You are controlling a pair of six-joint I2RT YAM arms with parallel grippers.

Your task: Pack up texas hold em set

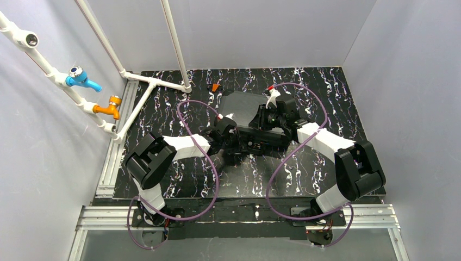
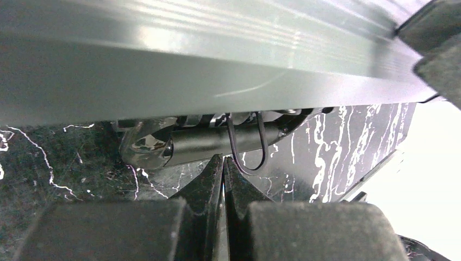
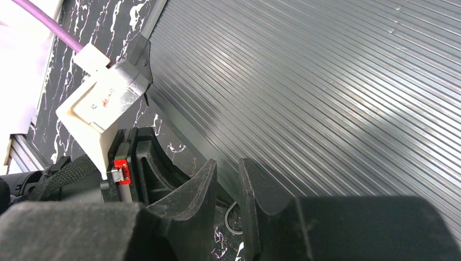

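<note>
Hard case (image 1: 242, 106) of the texas hold em set: dark, rectangular, with a ribbed lid, lying flat and apparently closed on the black marbled table (image 1: 179, 174), midway between the left and right edges and closer to the far edge than the near one. Its long axis seems to run left to right, roughly parallel to the table's near edge, so its long front side, which carries the metal carry handle (image 2: 212, 144), faces the arms. The left gripper (image 1: 227, 130) sits low against the left part of that front side, its fingers pressed together on nothing and its tips pointing at the handle, just short of it. A thin wire loop (image 2: 247, 157) hangs directly ahead of them. The right gripper (image 1: 265, 117) is above the lid's near edge, slightly right of the left one, with its fingers drawn almost together and nothing visible between them. Both arms are equally close to the case, but the left one is better lined up with the handle, which lies straight ahead of it. Counted: one case, one handle, one wire loop, two grippers, and one small orange object (image 1: 215, 87) near the table's far edge, just beyond the case's far left corner and apart from it. No chips, card decks or triangles are in view, so they are probably already inside
</note>
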